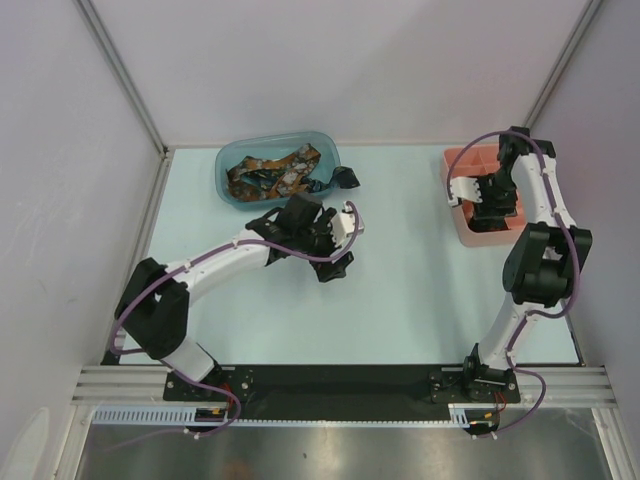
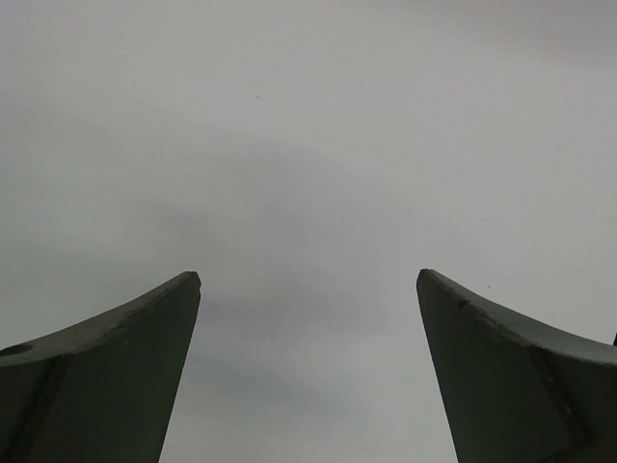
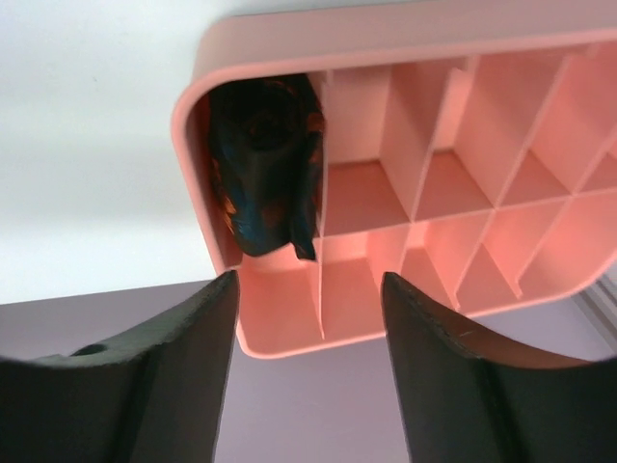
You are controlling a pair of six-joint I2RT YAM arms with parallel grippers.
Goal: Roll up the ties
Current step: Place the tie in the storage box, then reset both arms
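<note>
Several unrolled ties [image 1: 272, 172], dark with orange and tan blotches, lie heaped in a blue bin [image 1: 225, 165] at the back left. One rolled tie [image 3: 265, 174], a dark bundle, sits in the corner compartment of a pink divided tray [image 3: 386, 29]. Above that tray [image 1: 462, 160] hangs my right gripper [image 3: 308, 280], open, its jaws apart with nothing between them and the bundle beyond its tips. My left gripper [image 1: 340, 245] hovers over the table's middle, just in front of the bin. In its wrist view the left gripper [image 2: 308, 280] is wide open over bare surface.
A small dark piece [image 1: 346, 178] lies against the bin's right rim. White walls with metal posts close the table at the back and both sides. The pink tray's other compartments [image 3: 482, 145] hold nothing.
</note>
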